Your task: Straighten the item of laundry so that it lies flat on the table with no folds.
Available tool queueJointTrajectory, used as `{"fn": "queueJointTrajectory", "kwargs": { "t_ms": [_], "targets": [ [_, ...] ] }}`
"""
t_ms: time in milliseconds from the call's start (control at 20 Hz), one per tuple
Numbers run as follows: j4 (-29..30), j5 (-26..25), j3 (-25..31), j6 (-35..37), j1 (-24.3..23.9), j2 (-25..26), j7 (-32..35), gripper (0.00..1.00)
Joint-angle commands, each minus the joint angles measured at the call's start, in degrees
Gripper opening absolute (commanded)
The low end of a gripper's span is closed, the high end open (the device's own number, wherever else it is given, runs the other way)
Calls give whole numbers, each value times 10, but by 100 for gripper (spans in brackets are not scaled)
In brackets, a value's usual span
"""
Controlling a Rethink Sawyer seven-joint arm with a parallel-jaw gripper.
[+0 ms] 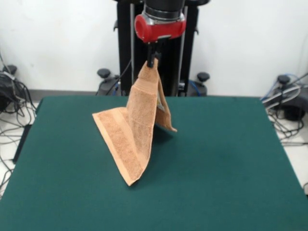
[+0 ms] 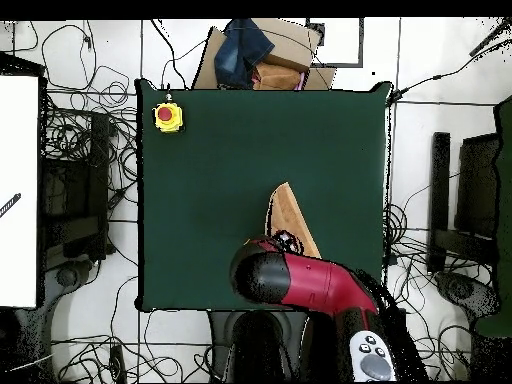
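Observation:
The orange-tan towel (image 1: 137, 127) hangs by one corner from my gripper (image 1: 152, 61), which is shut on that corner high above the green table (image 1: 231, 168). The towel drapes down in folds, and its lower part with a paler band rests on the table. In the overhead view the arm (image 2: 300, 283) covers most of the towel (image 2: 290, 215), and only a narrow tan strip shows beyond it. The gripper itself is hidden under the arm there.
A yellow box with a red button (image 2: 168, 117) sits at one table corner in the overhead view. Cardboard and dark cloth (image 2: 255, 55) lie beyond the table's far edge. Cables and stands surround the table.

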Motion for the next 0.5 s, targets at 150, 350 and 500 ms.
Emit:
{"fn": "queueJointTrajectory", "kwargs": {
  "t_ms": [150,350,500],
  "targets": [
    [34,32,9,-20,8,7,164,0],
    [36,26,9,-37,3,16,162,0],
    [42,27,11,-30,3,10,160,0]
  ]
}}
